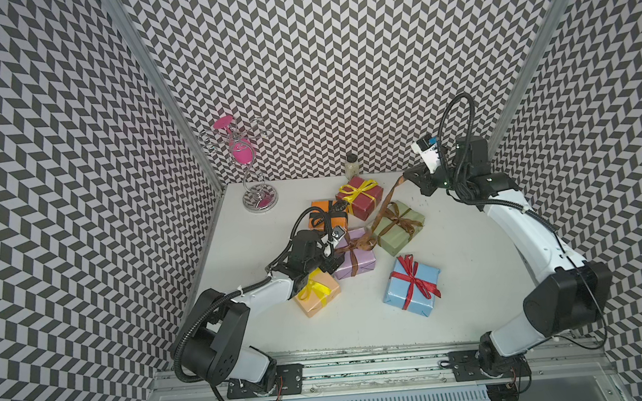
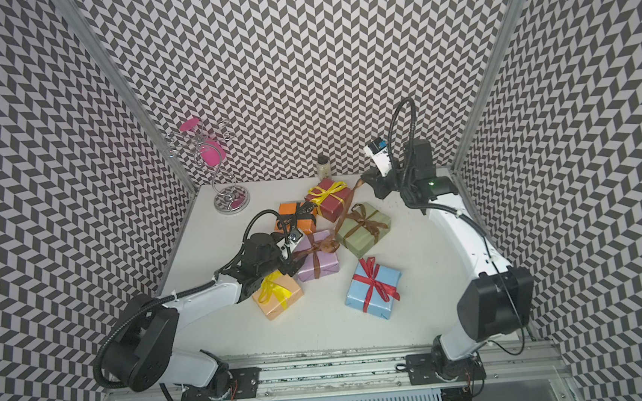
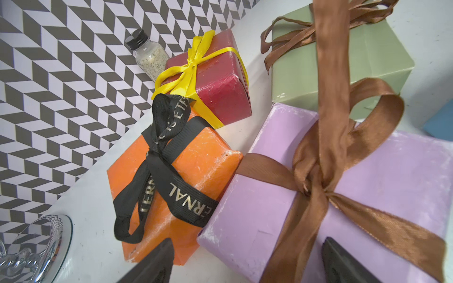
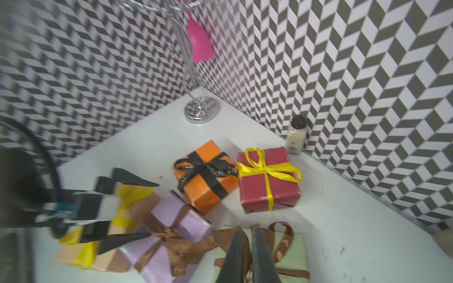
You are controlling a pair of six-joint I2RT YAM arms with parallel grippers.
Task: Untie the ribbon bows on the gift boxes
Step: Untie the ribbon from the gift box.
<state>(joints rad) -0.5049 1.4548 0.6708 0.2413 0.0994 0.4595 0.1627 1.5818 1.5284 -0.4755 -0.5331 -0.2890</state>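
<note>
My right gripper (image 1: 407, 178) hangs raised at the back right. Its jaws stand a narrow slit apart with the end of a brown ribbon (image 1: 388, 200) between them (image 4: 247, 232). That ribbon runs taut down to the knot on the lilac gift box (image 1: 355, 263); one loop (image 3: 377, 110) still stands by the knot (image 3: 316, 181). My left gripper (image 3: 247, 241) is open, one finger on each side of the lilac box's near corner, partly above the peach box (image 1: 321, 295). The orange (image 1: 328, 216), dark red (image 1: 362, 196), sage green (image 1: 400, 228) and light blue (image 1: 412, 286) boxes keep tied bows.
A spice jar (image 1: 352, 165) stands against the back wall behind the dark red box. A chrome stand (image 1: 258, 200) holding a pink glass is at the back left. Patterned walls close in three sides; the arm rail (image 1: 363, 358) runs along the front.
</note>
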